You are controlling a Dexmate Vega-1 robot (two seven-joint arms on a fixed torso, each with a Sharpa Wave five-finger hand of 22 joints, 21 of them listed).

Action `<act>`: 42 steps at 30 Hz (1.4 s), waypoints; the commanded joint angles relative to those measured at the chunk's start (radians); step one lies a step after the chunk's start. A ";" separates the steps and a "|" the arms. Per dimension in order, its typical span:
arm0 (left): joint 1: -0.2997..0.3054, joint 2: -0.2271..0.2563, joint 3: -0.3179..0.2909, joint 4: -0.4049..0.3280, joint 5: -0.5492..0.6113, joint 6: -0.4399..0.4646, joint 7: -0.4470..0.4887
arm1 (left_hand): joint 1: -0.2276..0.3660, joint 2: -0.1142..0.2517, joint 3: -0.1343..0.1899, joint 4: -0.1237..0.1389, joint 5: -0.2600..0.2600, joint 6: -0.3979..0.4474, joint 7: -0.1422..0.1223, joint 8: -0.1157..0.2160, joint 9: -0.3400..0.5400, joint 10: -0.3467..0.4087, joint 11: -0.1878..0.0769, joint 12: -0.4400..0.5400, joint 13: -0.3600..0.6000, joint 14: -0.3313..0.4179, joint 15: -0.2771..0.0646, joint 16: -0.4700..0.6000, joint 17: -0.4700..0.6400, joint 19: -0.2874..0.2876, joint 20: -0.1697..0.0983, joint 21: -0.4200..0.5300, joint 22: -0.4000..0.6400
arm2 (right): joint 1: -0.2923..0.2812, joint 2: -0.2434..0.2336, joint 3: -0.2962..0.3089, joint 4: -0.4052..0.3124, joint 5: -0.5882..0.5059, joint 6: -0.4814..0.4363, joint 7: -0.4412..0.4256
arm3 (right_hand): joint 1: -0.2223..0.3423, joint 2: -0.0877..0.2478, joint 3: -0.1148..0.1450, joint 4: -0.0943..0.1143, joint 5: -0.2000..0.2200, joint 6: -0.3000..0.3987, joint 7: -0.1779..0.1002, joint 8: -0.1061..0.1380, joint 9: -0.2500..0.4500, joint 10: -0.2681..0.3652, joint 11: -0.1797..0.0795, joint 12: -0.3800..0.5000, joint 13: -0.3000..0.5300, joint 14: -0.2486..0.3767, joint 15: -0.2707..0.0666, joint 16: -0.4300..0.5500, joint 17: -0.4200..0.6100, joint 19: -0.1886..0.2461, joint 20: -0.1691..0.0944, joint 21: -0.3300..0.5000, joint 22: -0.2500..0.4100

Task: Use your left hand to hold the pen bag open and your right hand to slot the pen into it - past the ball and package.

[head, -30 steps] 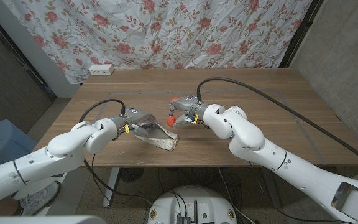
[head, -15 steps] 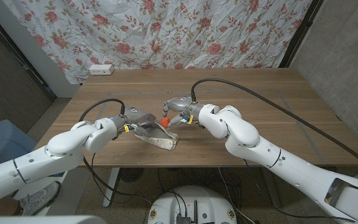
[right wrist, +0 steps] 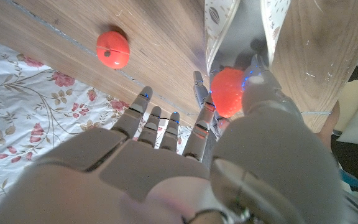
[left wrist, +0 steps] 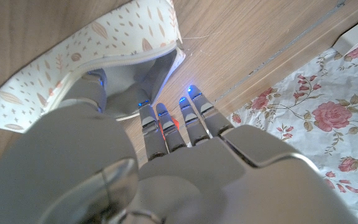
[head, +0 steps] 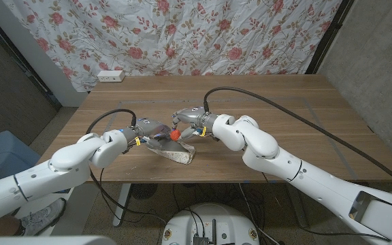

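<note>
Both robot hands at pen bag (head: 172, 150): left (head: 148, 131) holding its mouth, right (head: 186, 122) pinching red object (head: 174, 135).

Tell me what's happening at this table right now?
The left hand holds the patterned pen bag open at its mouth. The right hand grips a red strawberry-like object, not a visible pen, right at the opening. Another red ball lies on the wooden table, apart from the bag.
</note>
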 commanded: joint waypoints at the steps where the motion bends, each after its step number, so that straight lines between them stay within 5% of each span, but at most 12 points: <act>1: -0.007 0.004 -0.003 0.013 -0.002 -0.023 0.009 | 0.000 0.008 -0.005 0.001 0.003 0.006 -0.007 0.006 -0.001 0.001 0.003 0.009 0.003 -0.003 -0.065 0.004 0.002 -0.002 0.001 0.005 0.002 | 0.011 0.022 -0.016 0.022 0.028 -0.001 -0.010 | 0.009 0.005 0.001 0.008 0.004 0.024 -0.013 0.005 0.004 0.004 -0.003 0.000 0.004 0.004 -0.004 -0.002 0.003 0.008 0.002 0.004 0.003; 42: 0.000 -0.003 -0.004 0.024 0.003 -0.033 0.034 | -0.002 0.012 -0.011 0.000 0.003 0.007 -0.007 0.005 -0.001 0.002 0.004 0.009 0.003 -0.002 -0.064 0.004 0.002 -0.003 0.003 0.005 0.002 | 0.045 0.048 -0.068 0.064 0.057 -0.048 -0.045 | 0.005 0.001 -0.009 0.007 0.005 0.018 -0.014 -0.005 -0.002 -0.008 0.003 -0.005 0.004 -0.010 0.004 -0.009 0.004 0.000 -0.001 0.001 0.003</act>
